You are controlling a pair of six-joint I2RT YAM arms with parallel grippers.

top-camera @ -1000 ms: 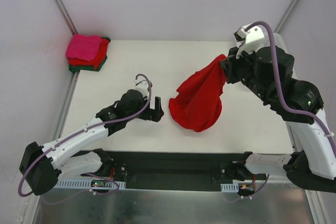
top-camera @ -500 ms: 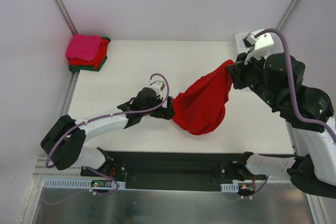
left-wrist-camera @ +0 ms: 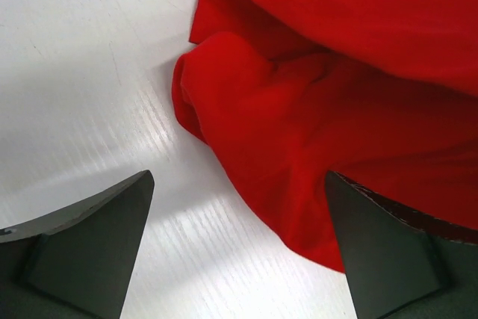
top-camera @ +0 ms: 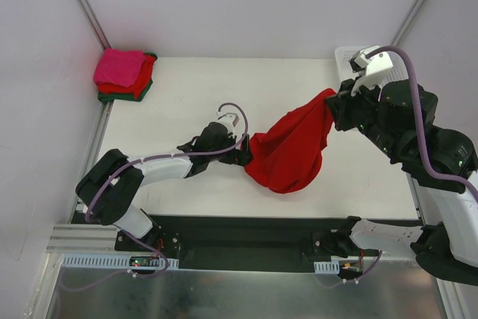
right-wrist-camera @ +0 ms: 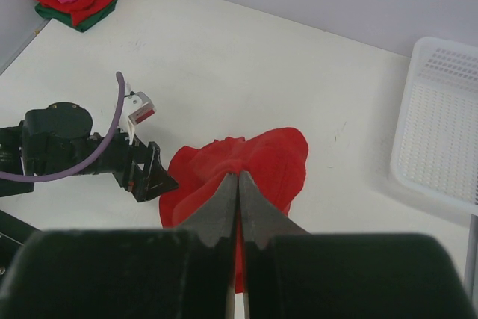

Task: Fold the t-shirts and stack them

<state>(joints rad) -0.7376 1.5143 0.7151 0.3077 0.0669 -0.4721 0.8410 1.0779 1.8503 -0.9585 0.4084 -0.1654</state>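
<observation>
A bright red t-shirt point(top-camera: 287, 151) hangs bunched from my right gripper point(top-camera: 329, 104), which is shut on its upper edge and holds it above the table; its lower part rests on the table. In the right wrist view the shut fingers point(right-wrist-camera: 237, 181) pinch the red cloth point(right-wrist-camera: 261, 158). My left gripper point(top-camera: 243, 156) is open, low over the table, at the shirt's left edge. In the left wrist view the red shirt point(left-wrist-camera: 336, 110) lies between and beyond the open fingers, its hem close to the right finger point(left-wrist-camera: 388, 252). A folded stack of hot pink, red and dark green t-shirts point(top-camera: 123, 74) sits at the far left corner.
A white lattice basket point(right-wrist-camera: 441, 121) stands at the far right of the table, partly hidden behind the right arm in the top view point(top-camera: 347, 55). The table's front edge point(top-camera: 246, 214) runs just beyond the arm bases.
My left gripper has moved a little right and down to the shirt's left edge. My right gripper has shifted slightly right, still holding the shirt.
</observation>
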